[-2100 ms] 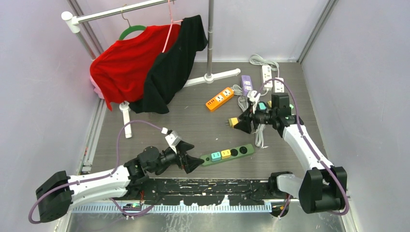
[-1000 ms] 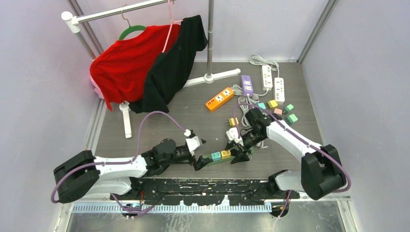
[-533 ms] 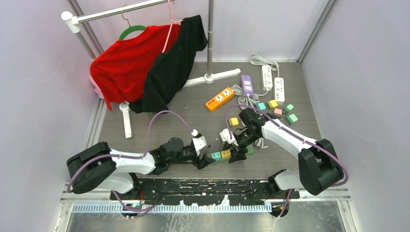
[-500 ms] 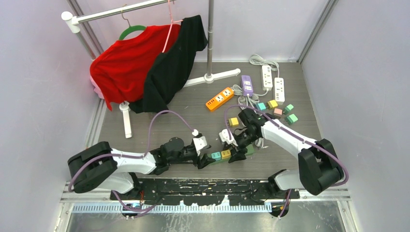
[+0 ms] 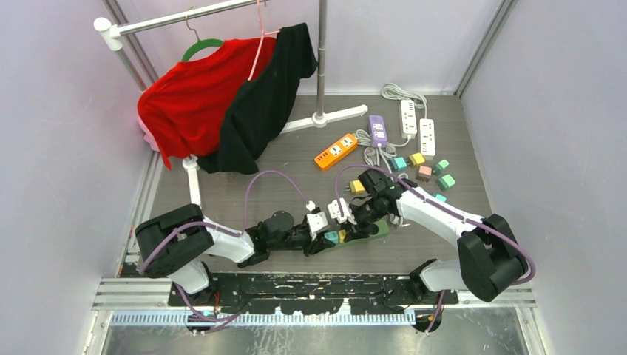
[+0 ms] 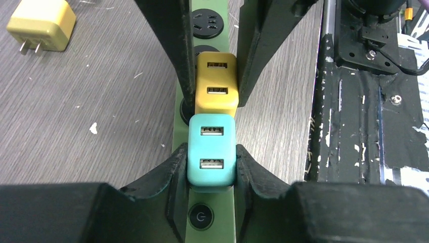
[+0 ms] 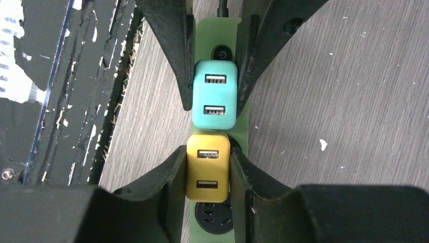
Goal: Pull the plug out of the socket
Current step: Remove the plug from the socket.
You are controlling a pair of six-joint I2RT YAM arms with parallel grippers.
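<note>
A green power strip lies near the front edge with a teal plug and a yellow plug seated side by side in its sockets. My left gripper comes in from the switch end and is shut on the teal plug, both pads against its sides. From the opposite end my right gripper is shut on the yellow plug the same way. In the top view the two grippers meet nose to nose over the strip, and both plugs sit fully down in their sockets.
A loose yellow plug lies just behind the strip. Further back are an orange strip, a purple strip, two white strips and several coloured plugs. A clothes rack with red and black garments stands at the back left.
Both arms have moved in over the green strip from either end. Each gripper has narrowed onto its plug.
</note>
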